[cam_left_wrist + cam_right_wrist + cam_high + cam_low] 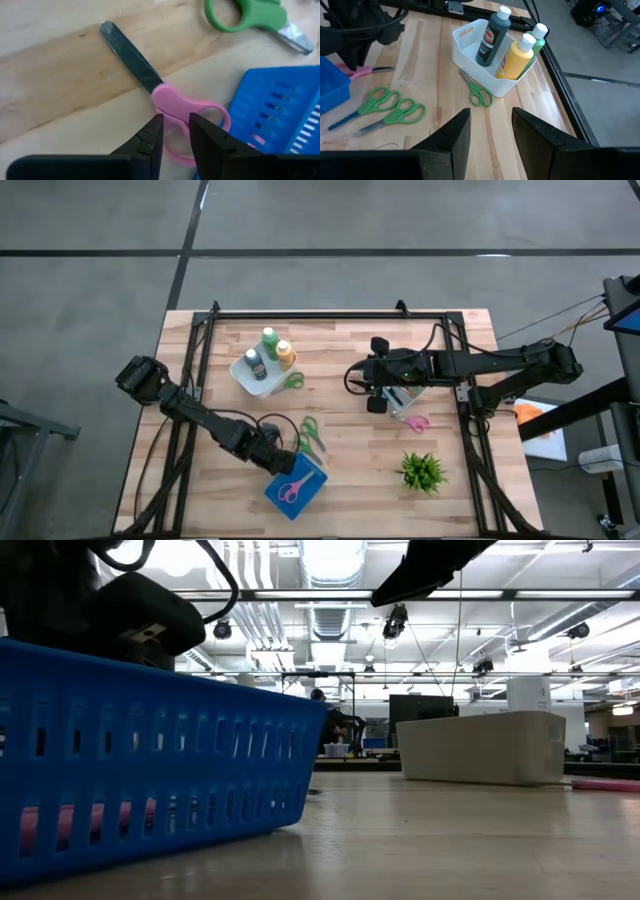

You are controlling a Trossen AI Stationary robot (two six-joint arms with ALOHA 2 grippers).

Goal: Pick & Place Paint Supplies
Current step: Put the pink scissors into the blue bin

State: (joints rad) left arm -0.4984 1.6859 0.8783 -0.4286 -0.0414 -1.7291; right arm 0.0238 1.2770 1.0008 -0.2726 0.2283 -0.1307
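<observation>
My left pincer [172, 131] is closing on the handle of the pink scissors [165, 100], whose lower loop is hidden behind my fingers; the blue basket [280, 110] just beside is cut off. My right pincer [490, 130] hovers open, empty. Farther off, three paint bottles [512, 45] stand in the white tub [470, 37]; their labels are unreadable

Pink scissors [175, 107], blue slotted basket [280, 110], green scissors [387, 107].

Blue basket [297, 486] holding pink scissors [292, 491], green scissors [309, 434] beside it, potted plant [422, 471], perhaps another pink pair [416, 422].
</observation>
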